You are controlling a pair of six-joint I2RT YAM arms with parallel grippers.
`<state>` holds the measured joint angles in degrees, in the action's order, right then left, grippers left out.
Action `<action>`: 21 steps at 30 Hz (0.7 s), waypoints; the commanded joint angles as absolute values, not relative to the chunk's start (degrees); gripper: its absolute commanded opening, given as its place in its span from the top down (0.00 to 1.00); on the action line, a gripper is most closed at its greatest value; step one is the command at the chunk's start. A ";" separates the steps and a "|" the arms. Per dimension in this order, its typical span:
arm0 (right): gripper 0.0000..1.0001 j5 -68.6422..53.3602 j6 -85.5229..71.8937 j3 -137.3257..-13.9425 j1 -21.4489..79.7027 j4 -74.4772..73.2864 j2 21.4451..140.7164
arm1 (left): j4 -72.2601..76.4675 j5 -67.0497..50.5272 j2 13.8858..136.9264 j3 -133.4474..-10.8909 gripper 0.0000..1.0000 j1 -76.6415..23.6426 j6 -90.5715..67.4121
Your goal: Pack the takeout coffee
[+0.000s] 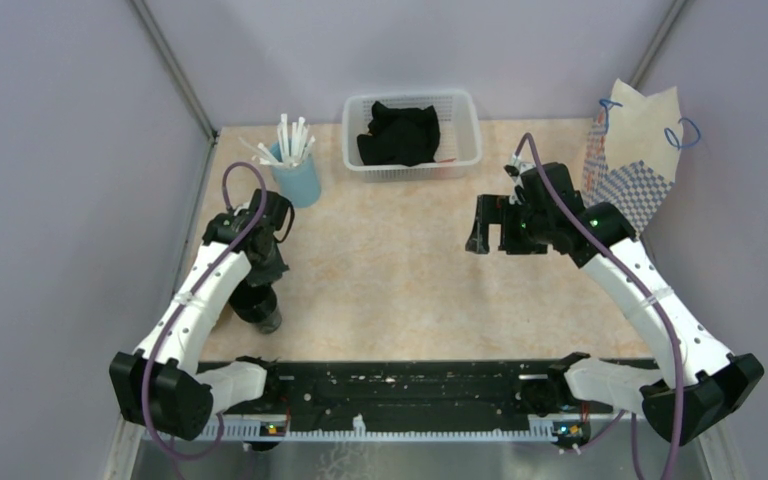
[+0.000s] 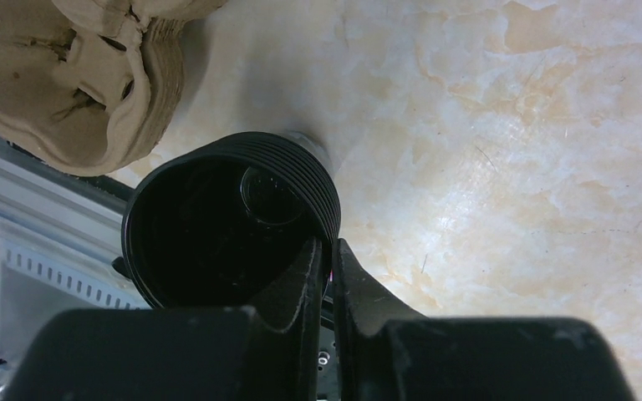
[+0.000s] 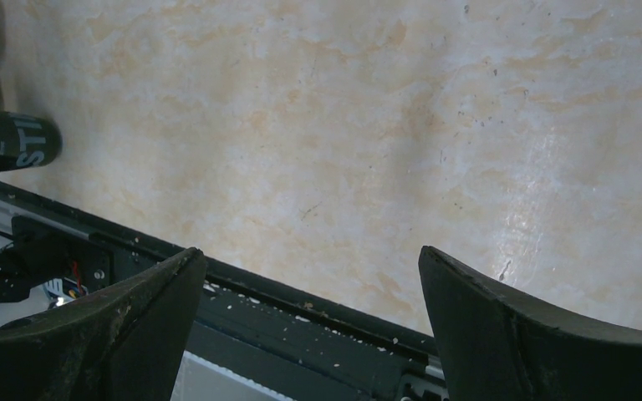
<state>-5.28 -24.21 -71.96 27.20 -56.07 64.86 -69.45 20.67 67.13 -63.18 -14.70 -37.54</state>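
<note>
Stack of carriers beside black cup (image 2: 294, 177) | left wrist: plain | top: behind left arm (image 1: 203, 292)

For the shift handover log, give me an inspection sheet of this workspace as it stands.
Surface: beige marbled table.
Job's things: stack of pulp carriers beside the black cup, visible well empty; pale cups: nothing seen.
Clutter: black cup; blue cup of straws; basket holding black cloth; paper bag.
Grippers: left gripper pinches the black cup's rim; right gripper open, holding nothing.
Cables: purple cable along each arm.
Surroundings: plain walls.
</note>
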 commanded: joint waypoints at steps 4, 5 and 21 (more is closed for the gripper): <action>0.01 -5.63 -24.79 -72.01 26.76 -54.75 63.39 | -70.18 21.82 65.64 -65.02 0.90 -14.39 -37.54; 0.01 -5.67 -24.83 -71.93 26.80 -54.70 63.38 | -70.34 21.84 65.50 -65.23 0.90 -14.41 -37.59; 0.01 -6.77 -25.20 -71.58 26.77 -54.57 63.15 | -70.73 21.21 65.05 -65.26 0.78 -14.41 -37.70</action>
